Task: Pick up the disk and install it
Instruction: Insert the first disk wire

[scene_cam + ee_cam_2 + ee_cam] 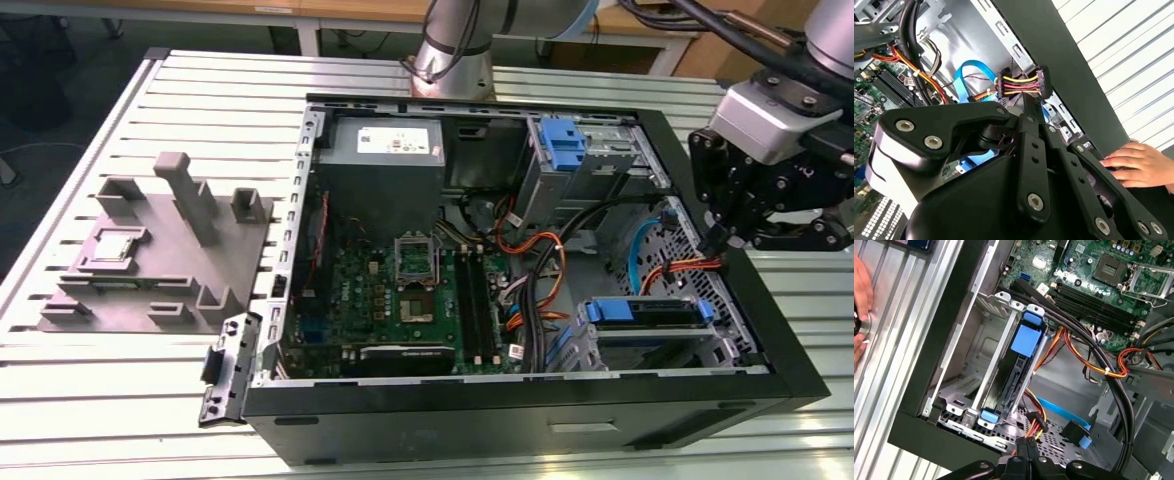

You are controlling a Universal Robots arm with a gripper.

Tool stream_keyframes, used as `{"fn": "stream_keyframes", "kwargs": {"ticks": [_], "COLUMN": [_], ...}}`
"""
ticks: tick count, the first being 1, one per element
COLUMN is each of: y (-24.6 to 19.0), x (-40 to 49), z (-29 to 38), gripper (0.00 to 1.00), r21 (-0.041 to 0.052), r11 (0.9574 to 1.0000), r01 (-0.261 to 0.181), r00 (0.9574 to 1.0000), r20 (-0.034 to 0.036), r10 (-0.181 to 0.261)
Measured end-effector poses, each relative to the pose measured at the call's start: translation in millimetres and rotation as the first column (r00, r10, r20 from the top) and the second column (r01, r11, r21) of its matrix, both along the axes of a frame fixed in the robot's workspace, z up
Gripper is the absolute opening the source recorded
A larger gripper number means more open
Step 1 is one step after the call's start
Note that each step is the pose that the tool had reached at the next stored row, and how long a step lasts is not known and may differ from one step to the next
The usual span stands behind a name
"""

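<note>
A black desktop computer case (534,420) lies on its side, open, on a slatted aluminium table (134,400), with its green motherboard (400,300) exposed. The disk (645,315) – a flat silver hard drive in a blue plastic carrier frame – already sits in the metal drive cage at the corner of the case nearest the exterior view's lower right. In the first wrist view the disk (1019,365) stands on edge between the cage rails, its blue frame showing at both ends.

The black robot gripper (721,240) hangs over the case wall on the exterior view's right, just above the cage end of the case and apart from the disk. In both wrist views its fingers are drawn close together, tips nearly meeting, with nothing seen between them (1029,105) (1026,452). Just beyond the tips lies a black power connector with yellow, red and black wires (1021,82), near a light blue flat cable (971,70); whether the tips touch the connector I cannot tell.

A second blue plastic carrier (567,145) stands in the upper bay of the case. A grey moulded parts fixture (160,250) rests on the table at the exterior view's left, well apart from the case. A person's hand (1139,162) lies outside the case – beside its black wall.
</note>
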State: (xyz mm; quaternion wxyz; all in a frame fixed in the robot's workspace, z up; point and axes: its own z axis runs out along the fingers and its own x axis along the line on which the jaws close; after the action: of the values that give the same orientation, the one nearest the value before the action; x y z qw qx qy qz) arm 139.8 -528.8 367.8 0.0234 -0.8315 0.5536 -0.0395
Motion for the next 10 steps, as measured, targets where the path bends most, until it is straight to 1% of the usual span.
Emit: {"fn": "stream_keyframes", "kwargs": {"ticks": [2,4,6,8,9,10], "y": [0.3,0.4,0.4,0.4,0.4,0.3], "x": [0.1,0.2,0.2,0.2,0.2,0.1], "z": [0.0,0.0,0.0,-0.1,-0.2,-0.2], "gripper": [0.12,0.12,0.12,0.12,0.12,0.12], "r21": [-0.0002,-0.0002,-0.0004,-0.0015,-0.0035,-0.0094], "r11": [0.9999,0.9992,0.9978,0.9955,0.9944,0.9934], "r01": [-0.01,-0.04,-0.066,-0.094,-0.106,-0.114], "r00": [0.9999,0.9992,0.9978,0.9955,0.9943,0.9933], "r20": [0.0002,0.002,0.0058,0.0098,0.0122,0.0148], "r10": [0.01,0.04,0.066,0.094,0.106,0.114]}}
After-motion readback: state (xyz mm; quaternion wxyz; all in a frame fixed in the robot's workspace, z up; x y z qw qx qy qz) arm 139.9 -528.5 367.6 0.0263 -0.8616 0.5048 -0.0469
